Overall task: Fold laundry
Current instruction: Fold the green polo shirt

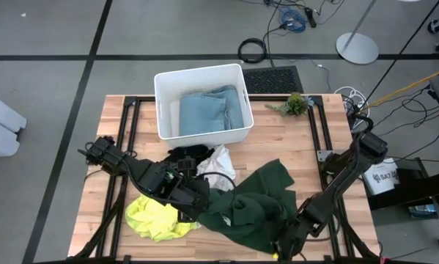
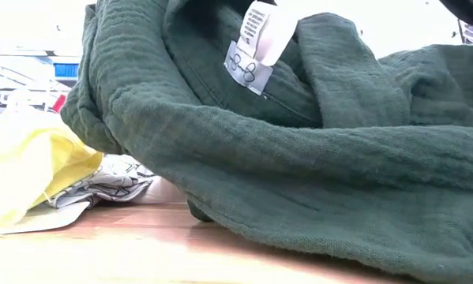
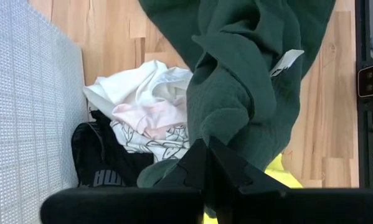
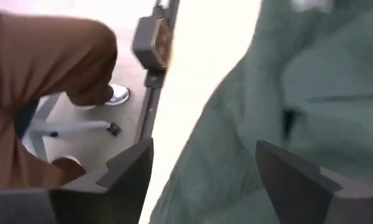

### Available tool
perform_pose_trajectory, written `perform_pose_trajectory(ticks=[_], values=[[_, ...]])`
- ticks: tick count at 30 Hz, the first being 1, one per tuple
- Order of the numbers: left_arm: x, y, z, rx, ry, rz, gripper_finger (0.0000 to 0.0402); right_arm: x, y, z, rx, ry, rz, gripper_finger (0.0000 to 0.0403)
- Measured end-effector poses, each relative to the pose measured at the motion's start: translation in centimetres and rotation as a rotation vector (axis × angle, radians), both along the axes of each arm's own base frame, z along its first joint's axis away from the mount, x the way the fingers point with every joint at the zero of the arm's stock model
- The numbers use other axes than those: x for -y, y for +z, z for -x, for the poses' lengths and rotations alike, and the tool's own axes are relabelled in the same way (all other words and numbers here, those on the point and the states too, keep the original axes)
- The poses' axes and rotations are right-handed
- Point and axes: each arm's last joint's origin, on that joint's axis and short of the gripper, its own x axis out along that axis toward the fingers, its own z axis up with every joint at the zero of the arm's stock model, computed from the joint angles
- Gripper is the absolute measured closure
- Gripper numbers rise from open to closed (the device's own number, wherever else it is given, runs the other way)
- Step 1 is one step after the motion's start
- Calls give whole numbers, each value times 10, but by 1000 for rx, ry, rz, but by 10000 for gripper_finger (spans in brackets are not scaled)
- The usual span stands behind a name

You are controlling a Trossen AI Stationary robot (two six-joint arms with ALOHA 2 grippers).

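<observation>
A dark green garment (image 1: 252, 202) lies crumpled on the near right part of the wooden table, and its white label (image 2: 256, 43) shows in the low view. My left gripper (image 1: 193, 202) is shut on its left part. Beside it lie a bright yellow garment (image 1: 157, 218), a white patterned one (image 1: 218, 163) and a black one (image 1: 186, 154). A light blue garment (image 1: 208, 110) sits in the white bin (image 1: 164, 110). My right gripper (image 1: 281, 248) stands open at the green garment's near right edge; whether it touches the cloth, I cannot tell. My left gripper pinches a bunched part of the green garment (image 3: 226, 140) between its two shut fingers, coming slanting down from the table's left. How many layers it holds cannot be told. The cloth rises in a hump at the hold, and the rest (image 2: 339, 197) drapes slack onto the table.
The bin stands at the table's far middle, with a small green plant (image 1: 296, 103) to its right. Black frame rails (image 1: 329, 139) run along the table's sides. A person in brown clothing (image 4: 37, 81) shows beyond the table's edge in the right wrist view.
</observation>
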Motion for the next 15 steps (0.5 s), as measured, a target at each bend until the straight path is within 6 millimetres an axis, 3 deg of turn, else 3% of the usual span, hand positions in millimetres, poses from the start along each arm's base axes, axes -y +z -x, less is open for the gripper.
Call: perform_pose_trajectory(ticks=[6,15], values=[[0,0,0,1,-1,0,389,-2,-24,-4,-20,25,153,134],[0,0,0,1,-1,1,389,15,-29,11,-237,-17,343,168]])
